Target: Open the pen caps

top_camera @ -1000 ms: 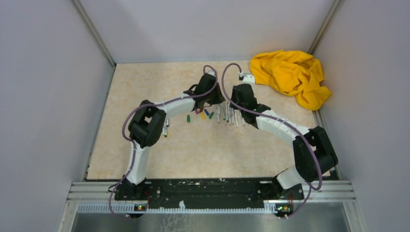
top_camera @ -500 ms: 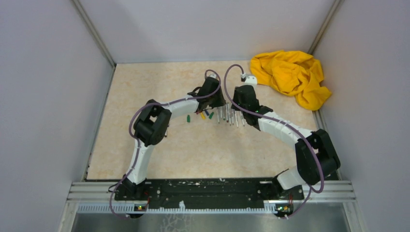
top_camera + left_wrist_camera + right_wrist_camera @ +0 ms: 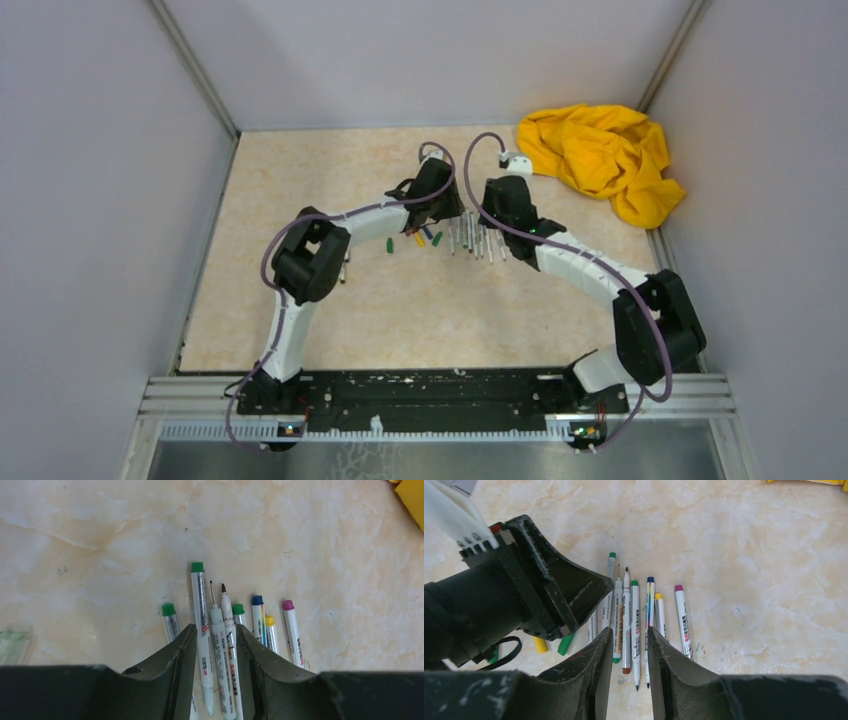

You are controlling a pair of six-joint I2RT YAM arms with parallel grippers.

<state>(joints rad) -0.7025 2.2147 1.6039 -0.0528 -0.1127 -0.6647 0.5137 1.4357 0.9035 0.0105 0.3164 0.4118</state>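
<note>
Both grippers are crowded over the same row of pens (image 3: 636,615), which is asking for trouble. The left gripper (image 3: 216,630) has a narrow gap with about three pens running through it, so closing now could pinch several at once or scatter the row. The right gripper (image 3: 629,630) is narrow too, with nothing gripped that I can see, and it's near enough to bump the left one. Loose caps (image 3: 540,644) lie on the surface (image 3: 749,540) beside the left gripper. No containers in view.
</note>
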